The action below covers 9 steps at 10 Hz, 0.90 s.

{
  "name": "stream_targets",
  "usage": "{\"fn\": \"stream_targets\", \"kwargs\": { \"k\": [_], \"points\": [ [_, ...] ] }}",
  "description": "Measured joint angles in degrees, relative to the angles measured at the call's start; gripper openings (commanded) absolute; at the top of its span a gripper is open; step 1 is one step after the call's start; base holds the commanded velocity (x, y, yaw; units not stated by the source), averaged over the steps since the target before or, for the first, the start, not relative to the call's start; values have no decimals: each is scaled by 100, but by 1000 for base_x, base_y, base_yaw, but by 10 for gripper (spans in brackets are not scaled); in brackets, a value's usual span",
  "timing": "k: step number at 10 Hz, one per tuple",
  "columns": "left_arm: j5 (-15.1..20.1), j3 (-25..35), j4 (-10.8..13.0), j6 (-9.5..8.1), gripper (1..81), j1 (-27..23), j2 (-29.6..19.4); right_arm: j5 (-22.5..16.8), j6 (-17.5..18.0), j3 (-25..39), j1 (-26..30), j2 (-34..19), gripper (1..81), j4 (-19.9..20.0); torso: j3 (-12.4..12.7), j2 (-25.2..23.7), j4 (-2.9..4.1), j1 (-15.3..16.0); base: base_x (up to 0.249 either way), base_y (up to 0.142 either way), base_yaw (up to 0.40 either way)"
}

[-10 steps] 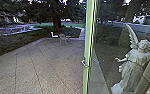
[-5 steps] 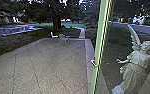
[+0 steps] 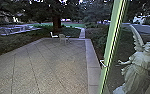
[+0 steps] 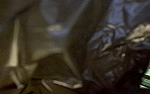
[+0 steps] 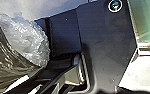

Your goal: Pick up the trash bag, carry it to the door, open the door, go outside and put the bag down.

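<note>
Door (image 3: 112, 45) has swung wider; I cannot tell whether the jaws are spread or pinching anything.

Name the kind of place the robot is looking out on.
Probably the paved yard or patio of a building: pale slabs edged by planting, chairs at the far end, and a winged statue beyond the green door edge.

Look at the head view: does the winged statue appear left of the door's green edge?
No, the winged statue appears to the right of the door's green edge.
</note>
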Motion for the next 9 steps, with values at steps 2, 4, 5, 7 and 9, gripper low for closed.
{"fn": "stream_targets", "kwargs": {
  "k": [2,4,5,7,9],
  "points": [
    [0,0,0,0,10,2,4,0,0,-2,-15,63,811,0,0,-2,0,0,94,0,0],
    [-1,0,0,0,10,-2,15,5,0,-2,-30,77,811,-2,0,0,0,2,97,0,0],
    [0,1,0,0,10,0,15,2,0,-2,-30,74,811,-2,0,0,0,2,97,0,0],
    [-1,0,0,0,10,-2,17,5,0,-2,-28,78,811,-2,0,0,0,2,97,0,0],
    [-1,0,0,0,10,-2,17,5,0,-2,-28,78,811,-2,0,0,0,2,97,0,0]
  ]
}}
